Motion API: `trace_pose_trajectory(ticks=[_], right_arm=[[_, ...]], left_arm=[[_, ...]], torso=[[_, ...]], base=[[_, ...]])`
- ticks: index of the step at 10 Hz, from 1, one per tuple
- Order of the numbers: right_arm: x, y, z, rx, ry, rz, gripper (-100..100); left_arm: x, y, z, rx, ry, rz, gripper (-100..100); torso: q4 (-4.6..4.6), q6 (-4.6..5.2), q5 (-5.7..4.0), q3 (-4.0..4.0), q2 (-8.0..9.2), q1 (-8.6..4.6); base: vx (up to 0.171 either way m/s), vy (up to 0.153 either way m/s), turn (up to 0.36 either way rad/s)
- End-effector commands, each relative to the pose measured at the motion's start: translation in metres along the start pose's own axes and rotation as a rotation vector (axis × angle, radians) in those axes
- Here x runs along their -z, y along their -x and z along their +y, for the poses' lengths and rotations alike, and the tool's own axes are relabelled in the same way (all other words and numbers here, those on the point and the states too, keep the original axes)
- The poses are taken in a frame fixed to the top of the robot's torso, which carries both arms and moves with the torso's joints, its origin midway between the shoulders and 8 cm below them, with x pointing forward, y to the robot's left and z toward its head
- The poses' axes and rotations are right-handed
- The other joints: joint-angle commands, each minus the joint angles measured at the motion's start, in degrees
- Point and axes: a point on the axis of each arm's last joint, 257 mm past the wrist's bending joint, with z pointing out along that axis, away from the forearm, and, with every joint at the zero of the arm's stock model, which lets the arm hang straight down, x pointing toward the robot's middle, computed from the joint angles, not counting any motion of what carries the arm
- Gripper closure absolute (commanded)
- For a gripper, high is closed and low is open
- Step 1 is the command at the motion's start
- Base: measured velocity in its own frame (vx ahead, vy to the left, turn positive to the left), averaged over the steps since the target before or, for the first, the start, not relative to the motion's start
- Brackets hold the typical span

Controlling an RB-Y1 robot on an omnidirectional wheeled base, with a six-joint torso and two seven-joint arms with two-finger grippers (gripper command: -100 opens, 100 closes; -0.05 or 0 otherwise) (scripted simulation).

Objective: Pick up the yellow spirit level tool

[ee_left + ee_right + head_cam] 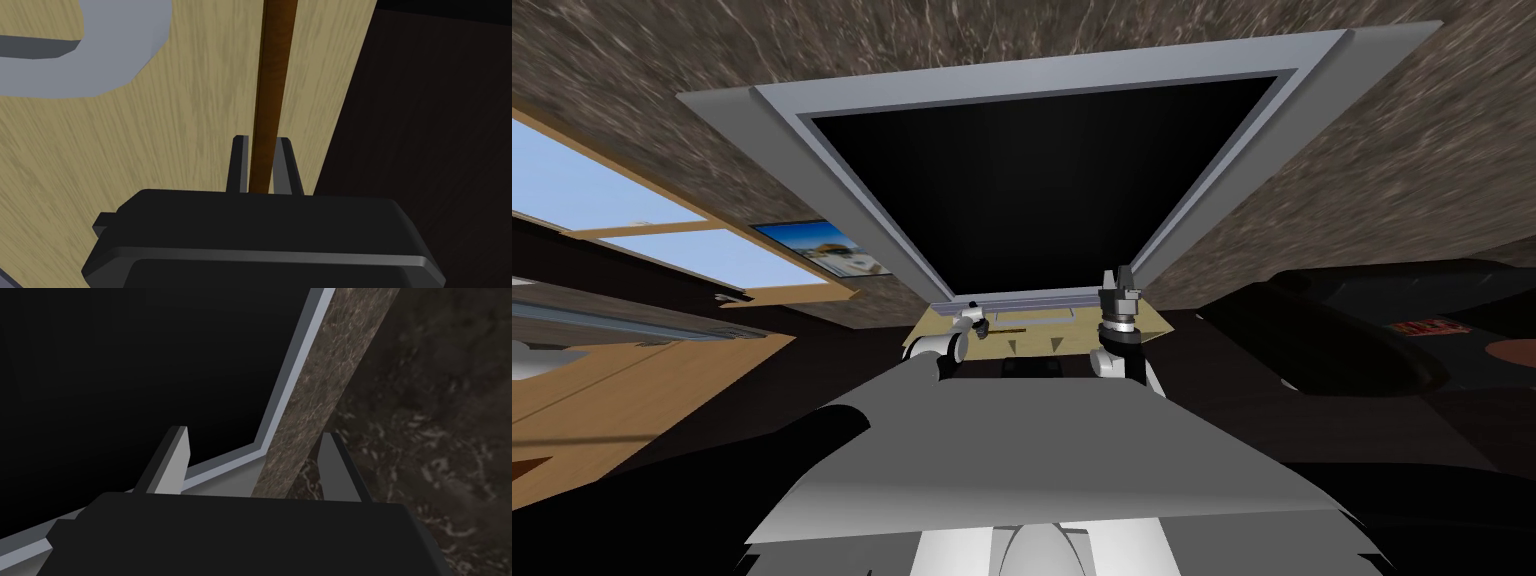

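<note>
Head view: a large grey-framed black panel (pixel 1052 78) hangs on a mottled brown wall (pixel 1412 150). Directly below the panel's lower edge lies a small patch of pale wood bench (pixel 1072 343). The left hand (pixel 974 312) sits at the panel's lower left corner, low over the bench. The right hand (pixel 1120 280) stands upright at the panel's lower right corner. A window (pixel 612 200) and a small picture (pixel 822 250) lie to the left of the panel. I cannot make out the task's tool from here. Left wrist view: the spirit level (pixel 274 75), drawn orange-brown here, runs as a long narrow bar straight out from the hand, along the grain of the bench. The two fingers (pixel 239 165) stand close together, one to each long side of the bar with gaps between, so the left hand is not yet clamped on it. The bar rests on the bench. A grey curved piece (pixel 125 55) lies on the bench to one side of the bar, apart from it. Past the bench edge on the bar's other side is a dark brown surface (pixel 425 125). Right wrist view: the right hand's fingers (pixel 172 463) stand wide apart with nothing between them, pointing at the panel's corner.
</note>
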Motion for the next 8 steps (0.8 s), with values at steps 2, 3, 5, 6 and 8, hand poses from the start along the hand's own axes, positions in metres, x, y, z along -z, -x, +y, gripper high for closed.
trace_pose_trajectory(ticks=[2, 3, 5, 6, 8], right_arm=[[0.000, 0.000, 0.000, 0.000, 0.000, 0.000, 0], [0.000, 0.000, 0.000, 0.000, 0.000, 0.000, 0], [0.000, 0.000, 0.000, 0.000, 0.000, 0.000, 0], [0.000, 0.000, 0.000, 0.000, 0.000, 0.000, 0], [0.000, 0.000, 0.000, 0.000, 0.000, 0.000, 0]], left_arm=[[0.000, 0.000, 0.000, 0.000, 0.000, 0.000, 100], [0.000, 0.000, 0.000, 0.000, 0.000, 0.000, 0], [0.009, -0.030, -0.009, -0.020, 0.004, 0.002, 100], [0.016, -0.030, -0.023, -0.022, -0.031, 0.002, 100], [0.009, -0.030, -0.009, -0.020, 0.004, 0.002, 100]], torso=[[0.00, -0.01, 0.00, -0.01, -0.01, 0.00], [0.00, -0.01, 0.00, -0.01, -0.02, 0.00], [0.00, 0.09, 0.04, -0.03, -0.07, -0.02], [0.02, 0.06, 0.01, 0.00, -0.03, -0.05], [-0.03, 0.03, 0.01, -0.03, -0.02, 0.00]], base=[[0.000, 0.000, 0.000], [0.000, 0.000, 0.000], [0.003, 0.011, -0.009], [0.003, 0.004, 0.013], [0.000, 0.000, 0.000]])
